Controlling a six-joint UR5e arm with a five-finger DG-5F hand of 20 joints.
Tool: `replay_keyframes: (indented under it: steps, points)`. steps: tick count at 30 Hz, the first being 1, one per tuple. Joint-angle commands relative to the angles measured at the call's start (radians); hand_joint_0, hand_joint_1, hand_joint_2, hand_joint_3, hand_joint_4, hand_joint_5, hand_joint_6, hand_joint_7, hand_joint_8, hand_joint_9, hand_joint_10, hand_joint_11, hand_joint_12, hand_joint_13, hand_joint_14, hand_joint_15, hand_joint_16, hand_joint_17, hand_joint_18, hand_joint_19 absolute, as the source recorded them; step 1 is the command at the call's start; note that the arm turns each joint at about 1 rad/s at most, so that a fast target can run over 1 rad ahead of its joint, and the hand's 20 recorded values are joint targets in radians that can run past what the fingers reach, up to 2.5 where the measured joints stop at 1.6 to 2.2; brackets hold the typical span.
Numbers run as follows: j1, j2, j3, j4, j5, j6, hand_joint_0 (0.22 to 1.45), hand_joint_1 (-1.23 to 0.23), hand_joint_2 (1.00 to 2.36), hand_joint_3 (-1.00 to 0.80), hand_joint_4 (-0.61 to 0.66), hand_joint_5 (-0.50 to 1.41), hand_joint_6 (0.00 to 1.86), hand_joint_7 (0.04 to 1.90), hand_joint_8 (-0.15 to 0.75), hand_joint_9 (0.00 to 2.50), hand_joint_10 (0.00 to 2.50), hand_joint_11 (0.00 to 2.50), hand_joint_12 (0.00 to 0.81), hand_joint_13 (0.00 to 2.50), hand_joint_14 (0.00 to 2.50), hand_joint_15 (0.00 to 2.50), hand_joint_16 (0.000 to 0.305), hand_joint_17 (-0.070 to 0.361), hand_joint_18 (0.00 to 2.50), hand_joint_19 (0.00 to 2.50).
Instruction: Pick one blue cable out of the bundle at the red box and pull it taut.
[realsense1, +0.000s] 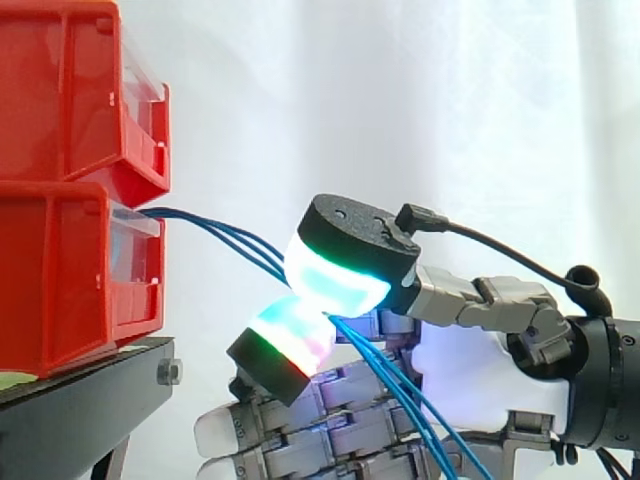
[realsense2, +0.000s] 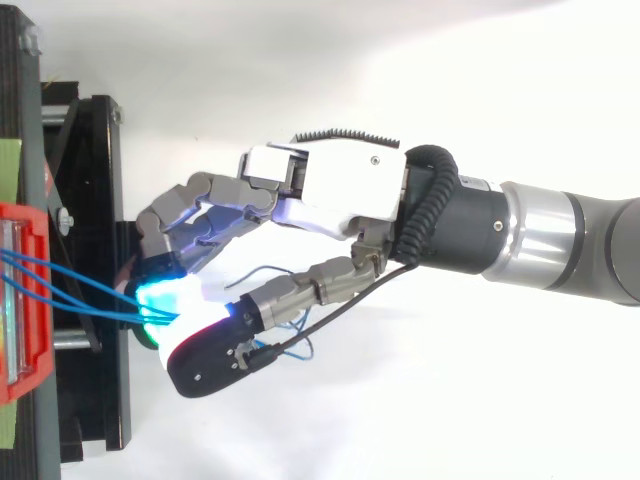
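A bundle of thin blue cables (realsense1: 215, 231) comes out of the front of the lower red bin (realsense1: 60, 285) and runs nearly straight, sloping down to the right. My hand (realsense1: 470, 385) is right of the bin, with two glowing fingertips (realsense1: 335, 275) pinched together on the cables just clear of the bin's front. More than one strand passes through the pinch. Behind it the cables trail loosely down past the palm. From above, the blue cables (realsense2: 70, 292) fan out from the bin edge and meet at the cyan-lit pinch of the hand (realsense2: 340, 190); the other fingers are curled below.
A second red bin (realsense1: 70, 100) sits on top of the lower one. Both rest on a black stand (realsense1: 80, 415) at the left, whose frame (realsense2: 100, 200) lies under the fingertips in the top view. A white curtain is behind.
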Motion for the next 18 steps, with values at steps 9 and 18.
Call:
replay_keyframes:
  steps: [9,18]
  points:
    - [-0.002,0.0,0.002,0.0,0.0,0.024,0.81,-0.92,1.0,-0.5,-0.24,-0.2,0.89,1.23,0.262,0.63,0.01,0.33,0.382,0.6,0.01,0.2,0.05,0.113,0.65,0.26]
    - [-0.006,0.011,0.002,-0.011,-0.002,0.029,0.69,-0.96,1.0,-0.5,-0.16,-0.19,0.88,1.11,0.256,0.61,0.01,0.35,0.377,0.58,0.01,0.2,0.05,0.112,0.65,0.24]
